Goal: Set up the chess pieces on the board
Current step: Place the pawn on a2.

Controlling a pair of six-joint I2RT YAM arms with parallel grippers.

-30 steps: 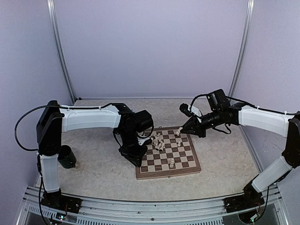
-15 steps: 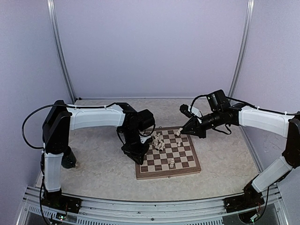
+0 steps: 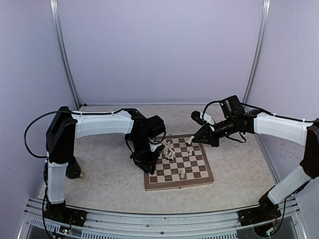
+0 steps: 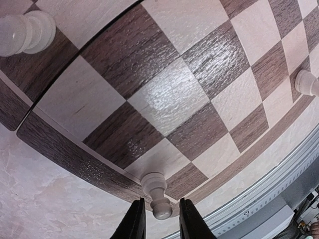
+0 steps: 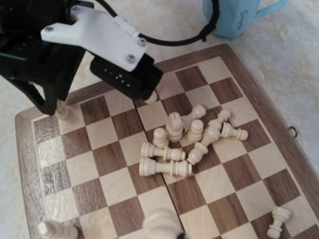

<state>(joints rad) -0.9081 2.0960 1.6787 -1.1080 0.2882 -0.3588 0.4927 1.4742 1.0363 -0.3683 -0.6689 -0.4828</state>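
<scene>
The board (image 3: 178,187) lies between both arms, with a heap of fallen cream chess pieces (image 3: 169,149) near its far side. One pawn (image 4: 155,191) stands upright on a cream square at the board's left edge. My left gripper (image 4: 162,221) is open around the pawn's head, with a thin gap on each side. My right gripper (image 3: 192,140) hovers over the board's far right part, shut on a cream chess piece (image 5: 160,224) that looks blurred at the bottom of the right wrist view. The heap (image 5: 189,137) lies beyond that held piece.
Single pieces stand or lie apart from the heap (image 3: 183,173) (image 5: 276,221) (image 5: 55,230). A pale blue cup (image 5: 234,20) sits just off the board's edge. A black cylinder (image 3: 74,169) stands by the left arm's base. Purple walls enclose the table.
The left arm has shifted slightly right along the board's left edge, and its jaws have parted from the pawn's head. The right arm has held still with its piece.
</scene>
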